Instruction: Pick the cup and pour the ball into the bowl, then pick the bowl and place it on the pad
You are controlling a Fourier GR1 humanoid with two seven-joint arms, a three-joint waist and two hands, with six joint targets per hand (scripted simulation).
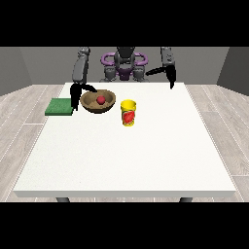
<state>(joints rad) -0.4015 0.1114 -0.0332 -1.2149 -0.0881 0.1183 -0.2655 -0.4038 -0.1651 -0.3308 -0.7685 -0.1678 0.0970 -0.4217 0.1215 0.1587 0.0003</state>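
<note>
Half done, I judge: ball (100, 100) lies in bowl (98, 101); spread hand (76, 94) straddles its rim, pad (59, 107) just outside it.

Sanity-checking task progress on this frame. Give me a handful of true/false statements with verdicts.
1. The red ball lies inside the wooden bowl. True.
2. The yellow cup lies tipped on its side. False: it stands upright on the table, to the view's right of the bowl.
3. The bowl sits on the green pad. False: it rests on the table beside the pad, to its right in the view.
4. The hand at the view's left is down by the bowl's left rim, between bowl and pad. True.
5. The hand at the view's right holds the cup. False: it hangs raised near the table's far edge, away from the cup.
</note>
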